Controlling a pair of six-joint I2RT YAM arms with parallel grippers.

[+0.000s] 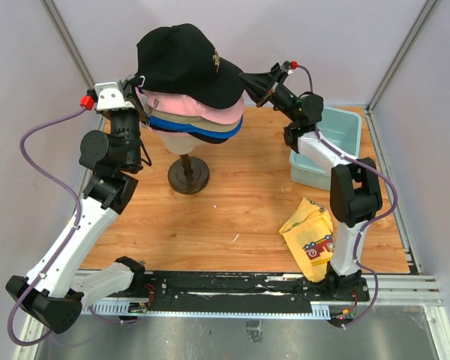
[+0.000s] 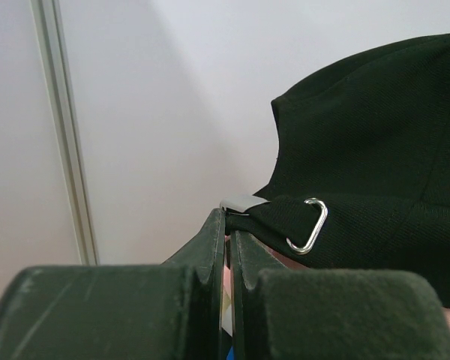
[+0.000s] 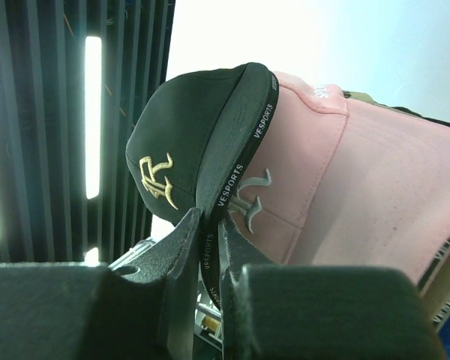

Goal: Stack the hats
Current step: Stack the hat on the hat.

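Topping the stack, the black cap (image 1: 184, 64) sits over the pink cap (image 3: 345, 172), tan cap (image 1: 226, 126) and blue cap (image 1: 169, 124) on the mannequin head (image 1: 181, 141); its rear strap (image 2: 285, 217) is pinched between the nearly closed jaws of the left gripper (image 2: 227, 225), its brim edge clamped between the narrow jaws of the right gripper (image 3: 210, 229)

The top view is bright, with faint shadows on the table (image 1: 240, 217); both wrist views show the black cap (image 2: 375, 135) sharp but blur at the bottom, and the right one has white glare.
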